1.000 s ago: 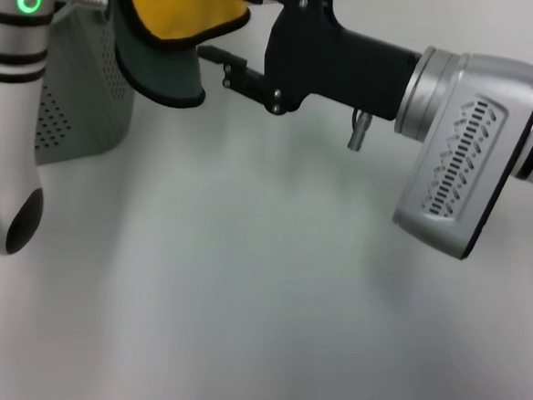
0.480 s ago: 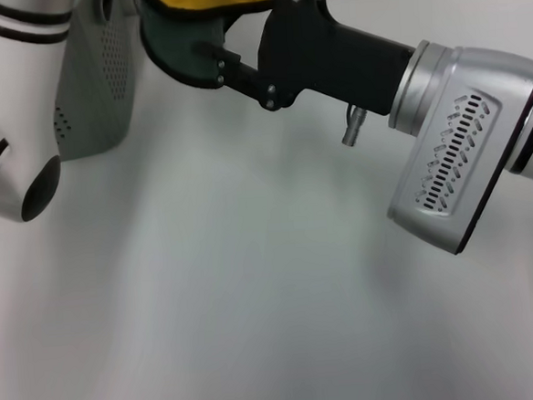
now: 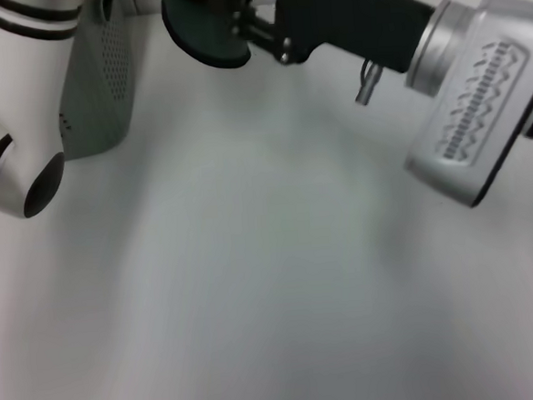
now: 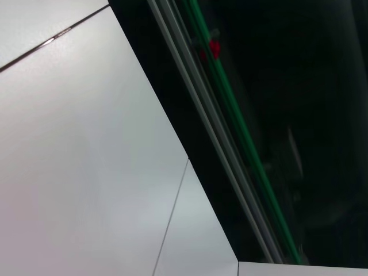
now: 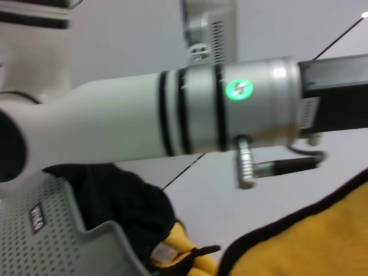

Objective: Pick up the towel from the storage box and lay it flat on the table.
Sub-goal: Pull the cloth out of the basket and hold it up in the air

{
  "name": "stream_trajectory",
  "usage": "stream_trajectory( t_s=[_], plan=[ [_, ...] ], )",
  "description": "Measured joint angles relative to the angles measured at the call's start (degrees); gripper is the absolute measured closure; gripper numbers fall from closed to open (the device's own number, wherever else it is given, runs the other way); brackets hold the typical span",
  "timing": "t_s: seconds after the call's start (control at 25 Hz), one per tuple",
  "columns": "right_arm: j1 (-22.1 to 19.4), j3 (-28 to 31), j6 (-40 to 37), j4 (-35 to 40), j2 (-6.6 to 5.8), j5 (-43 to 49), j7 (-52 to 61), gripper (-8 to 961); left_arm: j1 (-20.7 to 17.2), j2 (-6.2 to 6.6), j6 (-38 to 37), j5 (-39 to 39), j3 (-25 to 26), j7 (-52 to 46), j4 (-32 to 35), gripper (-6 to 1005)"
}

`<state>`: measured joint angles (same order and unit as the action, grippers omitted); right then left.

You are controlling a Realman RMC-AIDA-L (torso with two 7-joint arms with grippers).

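The towel (image 3: 202, 32), dark green with yellow showing above, hangs at the far edge of the head view, above the table (image 3: 253, 274). My right gripper (image 3: 240, 14) reaches in from the right and is part open at the towel's right side; its upper finger is cut off by the frame. The storage box (image 3: 103, 83) stands just left of the towel. In the right wrist view the towel's yellow side (image 5: 322, 241) is close, a dark fold hangs beside the box (image 5: 52, 230), and my left gripper's black body (image 5: 336, 86) runs out of frame.
My left arm (image 3: 15, 135) stands in front of the storage box at the left of the head view and crosses the right wrist view (image 5: 172, 115) with a green light. My right arm's silver wrist (image 3: 479, 94) hangs over the table's right.
My right gripper has risen and shifted right with the towel, which now hangs higher and farther from the box. My left arm has moved right and closer.
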<state>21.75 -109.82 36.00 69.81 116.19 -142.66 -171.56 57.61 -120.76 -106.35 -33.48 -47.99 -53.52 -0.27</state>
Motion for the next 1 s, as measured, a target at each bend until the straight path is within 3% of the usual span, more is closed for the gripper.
stream_trajectory(
  t_s=[0.32,0.64,1.0],
  plan=[
    [-0.38,3.23,2.4,-0.12,0.0,-0.71,0.0,481,-1.68,0.0,-0.12,0.36,0.22,-0.01,0.39,986],
    [-0.52,-0.89,4.4,-1.45,0.0,1.02,0.0,560,-1.51,0.0,-0.14,0.72,0.45,0.48,0.65,985],
    [-0.49,-2.8,6.66,-3.33,-0.01,2.57,-0.03,515,-1.03,0.0,-0.18,0.75,0.28,-0.09,0.63,985]
  ],
)
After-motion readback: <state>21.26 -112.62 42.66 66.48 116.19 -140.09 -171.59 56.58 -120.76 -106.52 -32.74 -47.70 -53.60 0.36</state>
